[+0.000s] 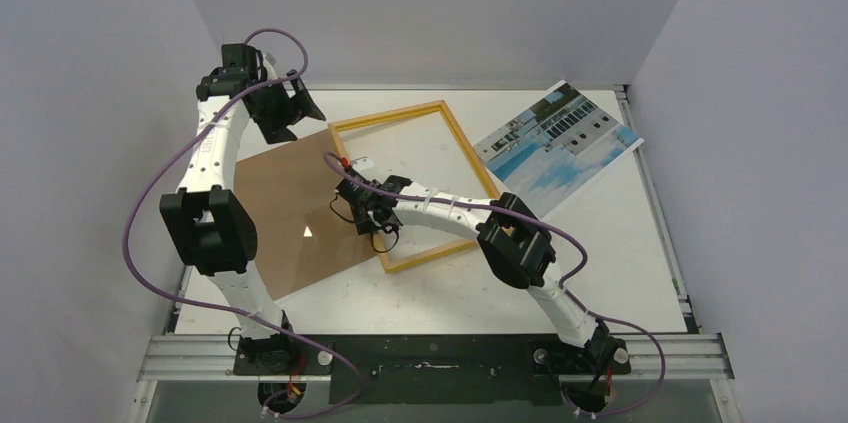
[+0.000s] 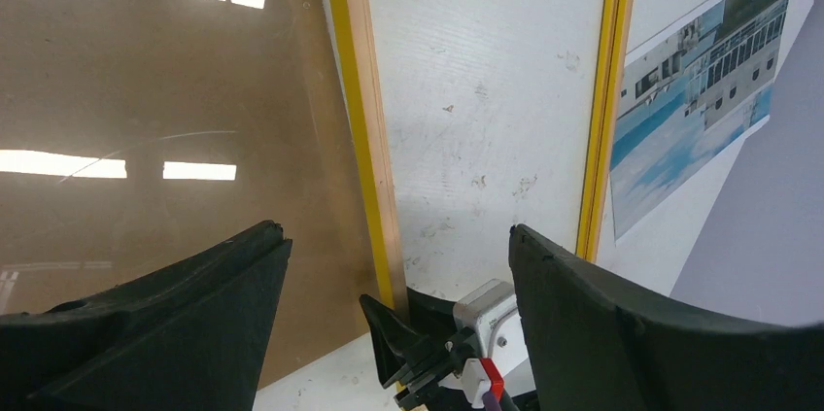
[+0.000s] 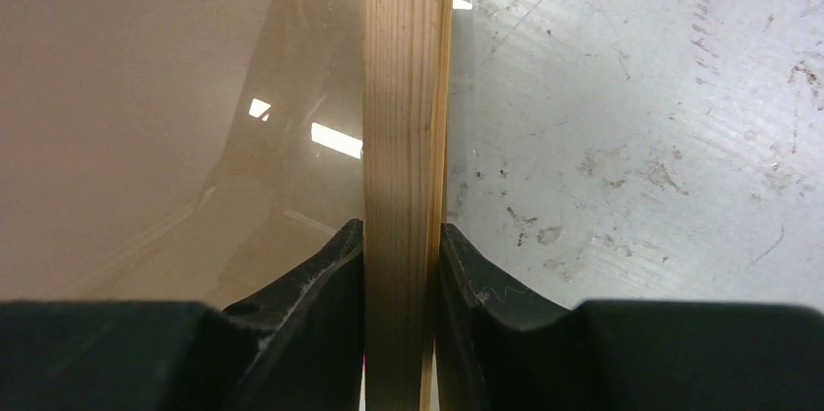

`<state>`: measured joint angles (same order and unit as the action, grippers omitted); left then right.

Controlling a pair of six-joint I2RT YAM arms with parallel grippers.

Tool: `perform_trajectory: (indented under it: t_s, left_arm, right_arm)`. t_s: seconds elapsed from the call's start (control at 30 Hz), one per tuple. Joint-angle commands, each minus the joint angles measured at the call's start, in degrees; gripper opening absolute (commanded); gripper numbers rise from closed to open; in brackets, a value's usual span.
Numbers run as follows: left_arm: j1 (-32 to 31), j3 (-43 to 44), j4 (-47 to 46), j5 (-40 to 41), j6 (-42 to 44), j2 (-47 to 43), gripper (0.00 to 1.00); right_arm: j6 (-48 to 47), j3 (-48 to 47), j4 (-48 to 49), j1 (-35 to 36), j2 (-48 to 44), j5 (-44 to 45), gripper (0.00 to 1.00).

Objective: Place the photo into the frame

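Right jaws clamp one frame (image 1: pixel 470 150); one photo (image 1: pixel 558 133) lies apart.

The frame (image 3: pixel 406 139) shows bare grained wood, the brown board (image 1: pixel 290 193) a glossy sheen, the table (image 3: pixel 632 139) scuffed matt white.

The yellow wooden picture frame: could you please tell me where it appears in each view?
Top external: yellow wooden picture frame, centre of table.
Left wrist: two rails running up the middle.
Right wrist: one rail between the fingers.
Shared landmark: brown backing board left of it.
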<state>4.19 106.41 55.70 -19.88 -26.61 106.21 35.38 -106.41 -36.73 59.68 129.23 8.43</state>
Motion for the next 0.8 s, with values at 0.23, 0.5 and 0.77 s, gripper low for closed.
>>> perform_trajectory:
  t_s: [0.23,0.5,0.77]
  left_arm:
    - [0.2,0.2,-2.7,-2.7,-1.6,-2.3,0.82]
    - [0.2,0.5,-0.8,-0.3,-1.0,-2.8,0.82]
    - [0.2,-0.6,0.9,1.9,0.5,-4.1,0.82]
  right_arm:
    - [2.6,-6.9,3.1,-1.6,2.6,-10.0,0.31]
    - [2.2,-9.1,2.7,-1.9,4.2,-10.9,0.32]
    - [3.0,2.1,12.1,-6.6,-7.6,-9.8,0.37]
